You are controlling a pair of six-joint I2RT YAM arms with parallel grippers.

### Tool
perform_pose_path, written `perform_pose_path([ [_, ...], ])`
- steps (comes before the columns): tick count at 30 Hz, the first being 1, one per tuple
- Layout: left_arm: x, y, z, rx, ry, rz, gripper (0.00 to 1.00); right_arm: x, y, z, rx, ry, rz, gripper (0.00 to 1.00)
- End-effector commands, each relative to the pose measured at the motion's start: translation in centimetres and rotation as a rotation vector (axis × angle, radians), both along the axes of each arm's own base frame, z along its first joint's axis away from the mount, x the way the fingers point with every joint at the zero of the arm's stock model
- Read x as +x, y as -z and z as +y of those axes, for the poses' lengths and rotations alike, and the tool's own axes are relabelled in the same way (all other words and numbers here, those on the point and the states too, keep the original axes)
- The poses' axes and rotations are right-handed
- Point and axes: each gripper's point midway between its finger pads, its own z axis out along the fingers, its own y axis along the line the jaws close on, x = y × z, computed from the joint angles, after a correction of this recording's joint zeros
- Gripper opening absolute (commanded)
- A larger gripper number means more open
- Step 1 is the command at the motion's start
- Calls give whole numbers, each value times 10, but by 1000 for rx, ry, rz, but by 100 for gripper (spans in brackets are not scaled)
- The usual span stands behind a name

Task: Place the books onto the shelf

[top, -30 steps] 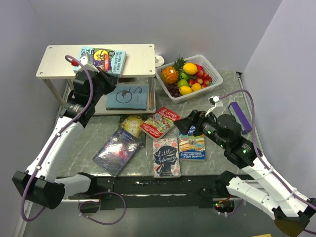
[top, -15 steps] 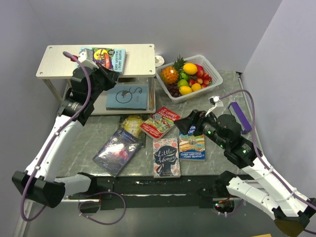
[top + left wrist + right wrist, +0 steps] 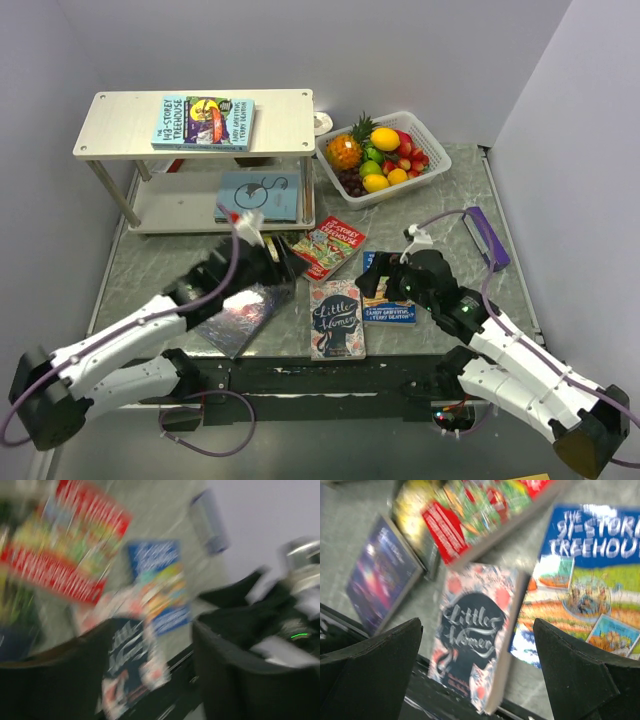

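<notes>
Left hand is found open, empty, near red "Treehouse" paperback; right hand wide, empty, above blue "Treehouse" paperback.

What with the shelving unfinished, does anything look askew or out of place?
Nothing looks spilled or damaged. The red Treehouse book lies diagonally on the table, while Little Women and the blue Treehouse book lie nearly square to its near edge.

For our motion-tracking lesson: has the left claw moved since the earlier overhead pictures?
Yes. The left claw has drawn back from the top board of the shelf toward the near edge of the table, now over the books lying there.
</notes>
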Motion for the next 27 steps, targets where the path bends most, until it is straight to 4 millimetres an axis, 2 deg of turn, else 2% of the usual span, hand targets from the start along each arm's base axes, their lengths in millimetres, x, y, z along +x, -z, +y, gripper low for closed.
perform_pose_path([
  [1,-28,75,-9,17,-22,176,81,-15,24,7,30,-58,74,99],
  [2,-34,86,-12,20,-8,199,85,-19,28,11,41,-87,91,99],
  [3,-45,96,-19,17,29,231,93,-24,37,14,51,-111,107,100],
  [4,-49,110,-26,17,52,245,93,-27,42,16,59,-119,123,99],
  [6,-62,123,-37,34,94,276,90,-32,59,16,56,-120,168,99],
  [7,-62,133,-41,66,86,292,89,-32,61,17,61,-120,176,100],
  [11,-69,159,-42,176,62,344,90,-46,76,29,111,-178,254,100],
  [15,-79,178,-46,197,90,398,88,-63,96,27,110,-200,334,100],
  [20,-84,203,-43,262,93,439,75,-80,113,22,96,-208,419,100],
  [23,-88,219,-40,308,97,471,71,-91,121,21,84,-222,473,99],
  [27,-99,237,-38,317,124,515,74,-102,132,21,84,-229,516,100],
])
